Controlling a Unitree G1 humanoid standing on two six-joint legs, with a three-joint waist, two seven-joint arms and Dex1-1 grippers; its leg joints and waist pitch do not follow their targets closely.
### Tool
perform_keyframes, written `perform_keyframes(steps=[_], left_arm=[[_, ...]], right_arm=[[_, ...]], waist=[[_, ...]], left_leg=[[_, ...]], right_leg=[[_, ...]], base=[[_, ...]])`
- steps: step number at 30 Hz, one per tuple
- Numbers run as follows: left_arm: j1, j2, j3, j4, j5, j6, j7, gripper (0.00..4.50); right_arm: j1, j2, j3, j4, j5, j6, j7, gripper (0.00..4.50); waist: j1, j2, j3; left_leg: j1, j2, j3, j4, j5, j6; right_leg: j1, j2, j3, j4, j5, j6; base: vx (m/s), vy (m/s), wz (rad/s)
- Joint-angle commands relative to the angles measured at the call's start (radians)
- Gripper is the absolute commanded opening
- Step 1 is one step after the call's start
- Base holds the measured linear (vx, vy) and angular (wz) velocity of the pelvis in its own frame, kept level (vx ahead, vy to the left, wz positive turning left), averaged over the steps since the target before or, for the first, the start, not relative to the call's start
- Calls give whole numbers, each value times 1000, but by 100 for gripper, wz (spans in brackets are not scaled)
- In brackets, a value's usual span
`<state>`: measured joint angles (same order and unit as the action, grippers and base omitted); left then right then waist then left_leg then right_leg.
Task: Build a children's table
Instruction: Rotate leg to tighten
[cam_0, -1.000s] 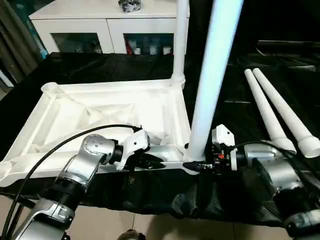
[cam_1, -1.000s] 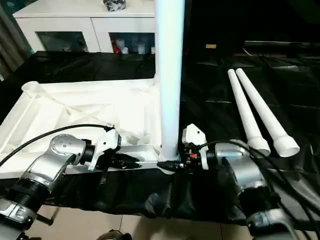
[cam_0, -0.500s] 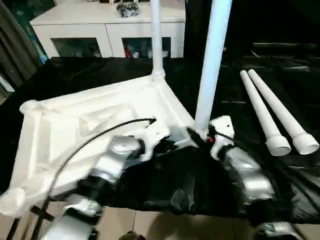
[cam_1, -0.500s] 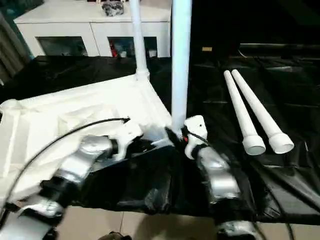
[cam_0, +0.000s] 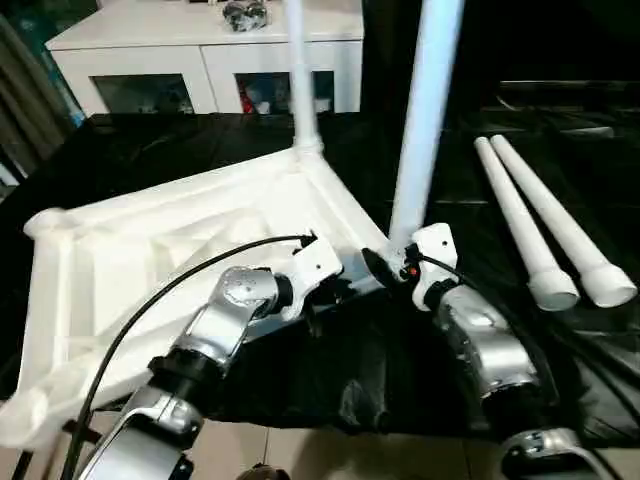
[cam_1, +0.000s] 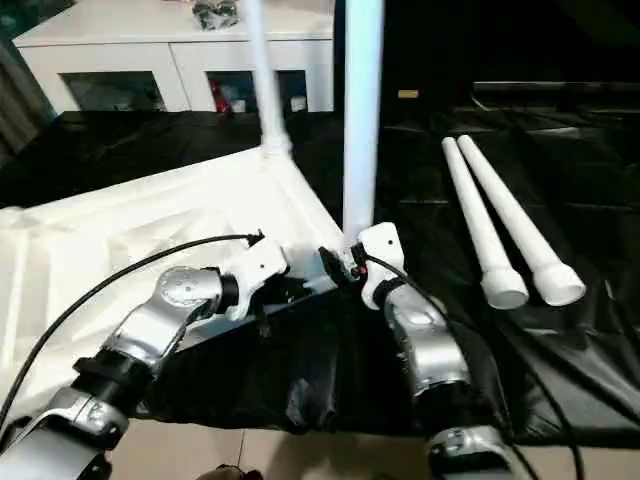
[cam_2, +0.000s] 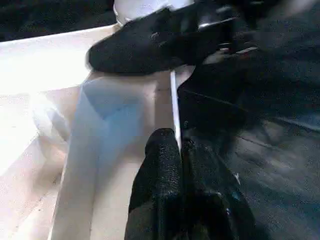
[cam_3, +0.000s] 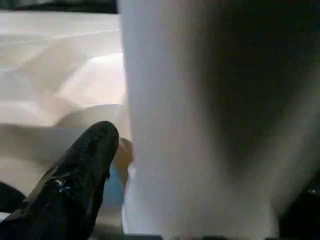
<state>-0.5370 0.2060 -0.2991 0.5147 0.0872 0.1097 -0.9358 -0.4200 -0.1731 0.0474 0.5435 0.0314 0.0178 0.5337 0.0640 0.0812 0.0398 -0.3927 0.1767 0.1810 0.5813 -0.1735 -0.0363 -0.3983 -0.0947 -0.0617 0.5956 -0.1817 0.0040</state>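
Where black cloth (cam_0: 180, 150) covers bench, white cabinet (cam_0: 200, 50) behind, apparently.

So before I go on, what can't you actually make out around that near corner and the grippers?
- Near leg: its foot in the tabletop socket is hidden by the right gripper in the left eye view.
- Right gripper: the right wrist view shows one finger; the leg blocks the other.
- Both upright legs' tops: cut off by the eye views' upper edge.
- Left gripper: whether it pinches the tabletop's rim is unclear.
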Motion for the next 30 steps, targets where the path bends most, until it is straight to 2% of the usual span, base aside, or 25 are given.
perform_keyframes(steps=[1,2,3,4,5,7,10,11,12,13,15,17,18,21,26,28,30], left_arm=[[5,15,-10,-45,-40,-50,-76,0],[9,32,-9,-50,-50,-52,-107,0],[11,39,-9,-52,-54,-52,-120,0],[11,49,-8,-50,-60,-57,-138,0],[12,55,-8,-49,-62,-60,-148,0],[12,69,-8,-44,-64,-66,-167,0],[14,104,-6,-40,-81,-74,-227,0],[14,104,-6,-40,-81,-74,-227,0],[15,117,-7,-39,-86,-77,-250,0],[15,124,-8,-38,-88,-80,-263,0],[12,139,-13,-32,-92,-88,-287,0],[12,139,-13,-32,-92,-88,-287,0],[6,151,-15,-25,-94,-96,-306,0],[3,158,-14,-20,-96,-100,-318,0],[1,164,-9,-15,-97,-102,-324,0],[2,157,-4,-16,-102,-94,-312,0],[4,148,0,-20,-103,-88,-297,0]], right_arm=[[-9,-28,38,-31,6,-1,116,392],[-5,-59,52,-46,20,0,196,392],[-2,-71,57,-52,27,1,230,392],[2,-93,67,-64,40,4,290,392],[4,-107,72,-71,49,6,328,392],[11,-136,89,-90,65,11,402,392],[25,-211,139,-137,101,28,590,392],[25,-211,139,-137,101,28,590,392],[22,-233,150,-147,119,45,645,392],[19,-244,155,-151,129,54,673,392],[10,-265,165,-157,144,71,729,360],[10,-265,165,-157,144,71,729,356],[1,-280,176,-153,139,72,771,338],[-3,-289,184,-151,140,74,798,320],[-6,-293,194,-147,141,71,818,283],[-1,-286,189,-150,150,78,810,270],[8,-272,182,-153,158,89,789,267]], waist=[[4,-16,-67],[4,-15,-69],[6,-14,-70],[7,-17,-71],[8,-13,-72],[10,-15,-71],[20,-17,-67],[23,-16,-66],[26,-10,-67],[26,-15,-66],[27,-15,-64],[28,-16,-65],[27,-20,-62],[30,-24,-62],[31,-20,-64],[32,-25,-64],[32,-25,-64]], left_leg=[[14,44,-16,-62,-196,72],[11,47,-16,-59,-158,90],[12,47,-16,-56,-152,100],[11,49,-14,-52,-131,116],[11,50,-13,-49,-127,128],[11,52,-13,-48,-139,134],[17,55,-11,-50,-185,125],[16,57,-10,-51,-189,118],[18,56,-12,-51,-195,112],[19,56,-11,-53,-209,105],[18,57,-12,-55,-218,93],[19,57,-11,-55,-214,88],[16,55,-11,-55,-216,88],[16,55,-11,-53,-202,91],[17,56,-12,-52,-190,93],[16,56,-11,-52,-182,96],[15,55,-11,-51,-178,100]], right_leg=[[48,-54,35,-64,-125,-224],[48,-53,34,-56,-71,-238],[50,-51,31,-53,-51,-244],[48,-49,29,-48,-15,-258],[47,-50,28,-44,1,-270],[46,-49,27,-44,-9,-275],[44,-50,30,-52,-79,-269],[42,-52,32,-51,-91,-268],[42,-52,31,-52,-100,-267],[41,-51,31,-54,-113,-267],[41,-53,33,-55,-132,-262],[41,-53,33,-54,-133,-263],[40,-53,33,-55,-141,-264],[40,-55,33,-54,-147,-263],[40,-54,32,-53,-140,-264],[41,-54,32,-51,-129,-266],[41,-55,32,-51,-128,-268]], base=[[0,0,0],[0,0,0],[0,0,0],[0,0,0],[0,0,0],[0,0,0],[0,0,0],[0,0,0],[0,0,0],[0,0,0],[0,0,0],[0,0,0],[0,0,0],[0,0,0],[0,0,0],[0,0,0],[0,0,0]])
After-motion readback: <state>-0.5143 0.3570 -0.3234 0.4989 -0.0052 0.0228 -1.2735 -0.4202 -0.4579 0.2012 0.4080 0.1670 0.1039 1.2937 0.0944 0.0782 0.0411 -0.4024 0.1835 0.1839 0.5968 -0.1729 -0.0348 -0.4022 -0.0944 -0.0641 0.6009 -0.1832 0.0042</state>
